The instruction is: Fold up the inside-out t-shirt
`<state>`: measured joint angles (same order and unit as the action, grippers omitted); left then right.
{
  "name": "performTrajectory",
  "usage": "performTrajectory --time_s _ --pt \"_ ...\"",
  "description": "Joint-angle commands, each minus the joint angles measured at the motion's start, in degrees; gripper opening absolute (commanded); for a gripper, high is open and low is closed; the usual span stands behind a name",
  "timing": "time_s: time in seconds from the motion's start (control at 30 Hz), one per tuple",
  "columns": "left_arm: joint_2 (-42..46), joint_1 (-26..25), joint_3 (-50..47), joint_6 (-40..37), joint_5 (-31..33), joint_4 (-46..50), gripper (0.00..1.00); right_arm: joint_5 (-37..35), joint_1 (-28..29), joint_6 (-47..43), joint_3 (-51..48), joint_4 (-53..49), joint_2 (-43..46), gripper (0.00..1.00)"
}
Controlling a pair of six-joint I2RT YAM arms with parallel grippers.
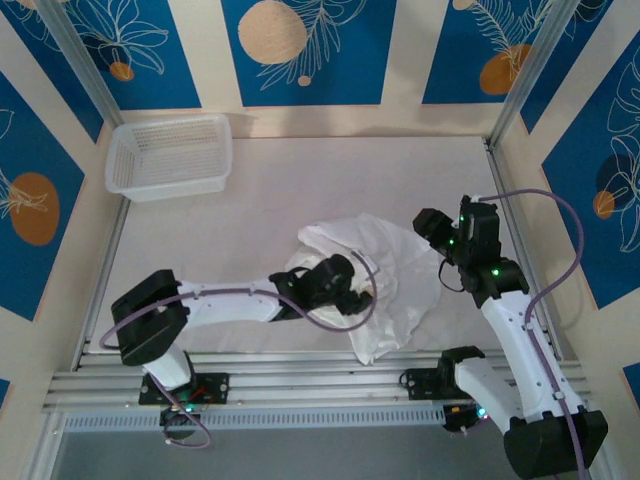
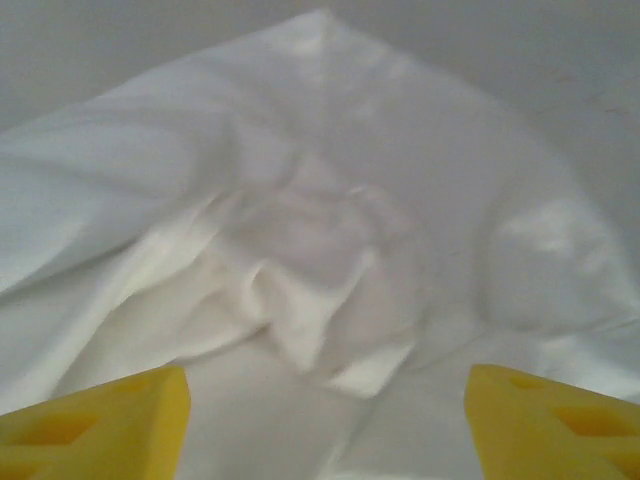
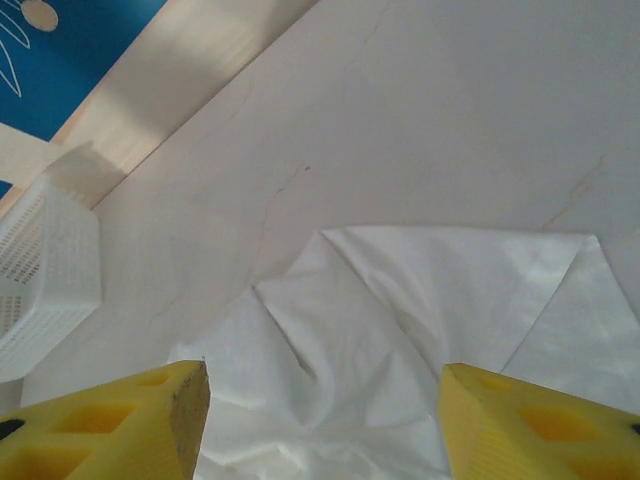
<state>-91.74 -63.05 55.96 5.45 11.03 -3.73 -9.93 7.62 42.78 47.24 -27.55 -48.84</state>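
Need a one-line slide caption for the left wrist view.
Left tool, yellow foam fingers spread open, over the crumpled plain white cotton t-shirt.

The left pincer (image 1: 352, 290) hides part of the t-shirt (image 1: 402, 268); the right wrist view crops the basket (image 3: 45, 270).

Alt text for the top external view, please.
A crumpled, thin white cotton t-shirt lies on the pale table, the left tool over its left part, the right tool at its right edge. A white plastic mesh basket stands far left.
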Motion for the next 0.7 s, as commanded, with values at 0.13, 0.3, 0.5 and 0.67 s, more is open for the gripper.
performTrajectory --time_s 0.13,0.3,0.5,0.67 --pt "14.9 16.4 -0.8 17.5 -2.5 6.4 0.72 7.7 9.3 -5.6 2.9 -4.1 -8.4 0.59" --pt "16.8 28.8 -6.4 25.5 -11.1 9.3 0.70 -4.0 22.3 0.6 2.4 -6.0 -19.3 0.60" --pt "15.0 32.1 -8.1 27.1 -16.1 9.2 0.69 -8.2 27.2 5.6 0.8 -2.9 -30.3 0.65" --pt "8.0 33.9 -5.4 28.5 -22.6 8.5 0.70 -13.2 27.5 2.5 3.4 -4.4 -29.2 0.00"
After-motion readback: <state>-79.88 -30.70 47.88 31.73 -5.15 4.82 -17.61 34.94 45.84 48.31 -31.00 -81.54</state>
